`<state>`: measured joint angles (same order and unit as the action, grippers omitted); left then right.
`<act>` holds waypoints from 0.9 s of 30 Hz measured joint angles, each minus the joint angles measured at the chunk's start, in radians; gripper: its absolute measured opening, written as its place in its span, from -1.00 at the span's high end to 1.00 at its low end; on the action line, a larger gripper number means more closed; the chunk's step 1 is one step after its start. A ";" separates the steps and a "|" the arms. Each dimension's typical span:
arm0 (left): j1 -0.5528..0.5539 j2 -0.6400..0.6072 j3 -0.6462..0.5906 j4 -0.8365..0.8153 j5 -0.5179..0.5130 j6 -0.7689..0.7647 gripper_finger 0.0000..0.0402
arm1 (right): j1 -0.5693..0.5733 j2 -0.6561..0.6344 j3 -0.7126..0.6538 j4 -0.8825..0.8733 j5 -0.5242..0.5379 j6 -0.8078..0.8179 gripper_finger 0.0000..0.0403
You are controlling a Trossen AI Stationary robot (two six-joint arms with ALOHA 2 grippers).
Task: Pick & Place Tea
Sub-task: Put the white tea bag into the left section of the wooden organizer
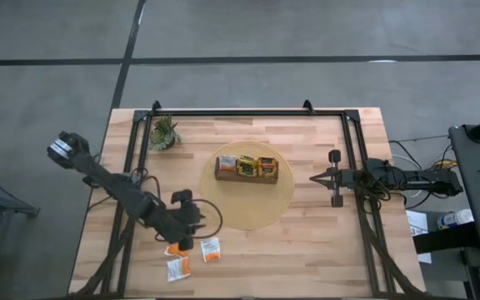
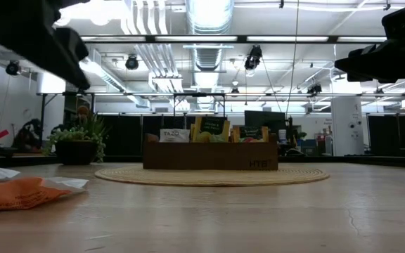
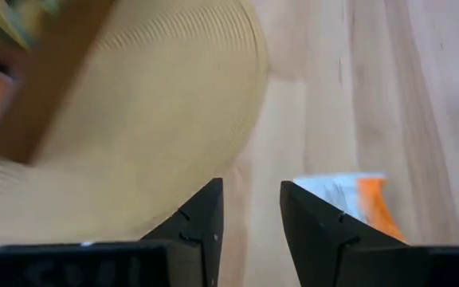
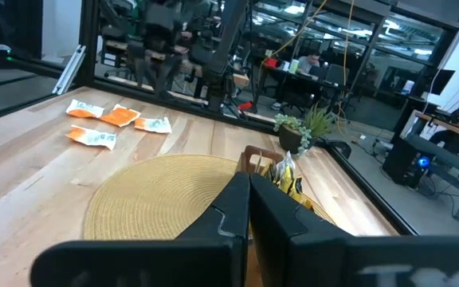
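Several loose tea sachets, orange and white with orange, lie flat on the table near its near edge; in the low view one shows at the left. More sachets stand in the brown wooden tray, which sits on a round woven mat. My left gripper is open and hovers above the mat's near-left edge, right beside the loose sachets; one white-and-orange sachet lies just beyond one finger. My right gripper is shut and waits to the right of the mat.
A small green potted plant stands at the far left of the table. A black frame runs along the far edge and down both sides. Bare wood lies to the right of the mat and along the near edge.
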<state>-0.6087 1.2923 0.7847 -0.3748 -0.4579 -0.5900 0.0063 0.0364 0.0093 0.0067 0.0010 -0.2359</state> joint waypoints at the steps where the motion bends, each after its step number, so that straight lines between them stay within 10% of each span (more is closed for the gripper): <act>1: -0.005 0.016 0.000 0.002 0.017 -0.021 0.41 | 0.000 0.000 0.000 0.000 0.000 0.000 0.96; 27: -0.032 0.298 0.006 0.149 0.181 -0.169 0.41 | 0.000 0.000 0.000 0.000 0.000 0.000 0.96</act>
<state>-0.6409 1.5902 0.7910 -0.2260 -0.2769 -0.7594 0.0059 0.0364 0.0093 0.0067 0.0013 -0.2359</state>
